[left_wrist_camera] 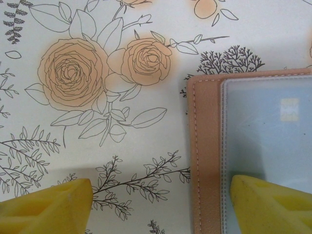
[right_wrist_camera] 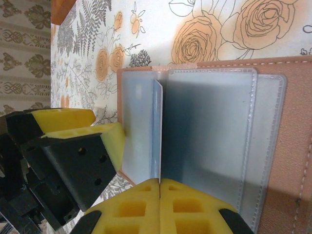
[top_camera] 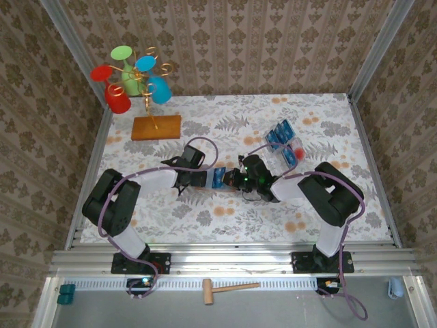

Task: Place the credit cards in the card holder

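The table [left_wrist_camera: 146,29] is white, printed with orange roses and thin grey leaf outlines. The card holder [left_wrist_camera: 207,146] is tan-brown with pale stitching and greyish-blue inside. The credit cards [top_camera: 277,135] are blue. The left gripper [left_wrist_camera: 161,200] has yellow pads.

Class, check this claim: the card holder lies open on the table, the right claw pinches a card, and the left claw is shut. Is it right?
Not quite: the left claw is open, as the left wrist view shows, with one finger over the card holder and the other over the tablecloth. The rest stands.
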Controlling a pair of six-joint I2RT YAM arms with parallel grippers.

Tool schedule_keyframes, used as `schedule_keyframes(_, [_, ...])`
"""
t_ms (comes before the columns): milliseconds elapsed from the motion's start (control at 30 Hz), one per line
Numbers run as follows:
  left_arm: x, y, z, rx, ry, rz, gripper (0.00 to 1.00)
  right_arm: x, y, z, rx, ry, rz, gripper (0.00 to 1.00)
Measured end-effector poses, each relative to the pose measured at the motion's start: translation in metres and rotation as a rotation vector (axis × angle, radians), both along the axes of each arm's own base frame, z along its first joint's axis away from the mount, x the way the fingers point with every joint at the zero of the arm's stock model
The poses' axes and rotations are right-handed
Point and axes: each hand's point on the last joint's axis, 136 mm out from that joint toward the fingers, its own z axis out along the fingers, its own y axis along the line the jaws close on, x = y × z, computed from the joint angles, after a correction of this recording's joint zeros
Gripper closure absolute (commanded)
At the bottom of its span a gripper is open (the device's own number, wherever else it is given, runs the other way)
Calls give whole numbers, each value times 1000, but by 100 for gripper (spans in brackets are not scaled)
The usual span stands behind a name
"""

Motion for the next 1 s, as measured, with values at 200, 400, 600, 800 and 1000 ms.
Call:
schedule_keyframes(200, [0,0,0,1,-1,1,24,-1,-1,-2,2,-1,-1,100])
schedule_keyframes(400, [0,0,0,1,-1,1,24,-1,0,-7,3,2,3,100])
schedule_keyframes(600, [0,0,0,1,-1,1,24,1,-1,-8,9,-2,1,100])
schedule_keyframes(800, [0,0,0,0,-2,0,24,1,-4,-10,9,-2,-4,100])
schedule_keyframes(1000, [0,0,0,0,-1,0,24,2,-9,-13,8,1,-14,100])
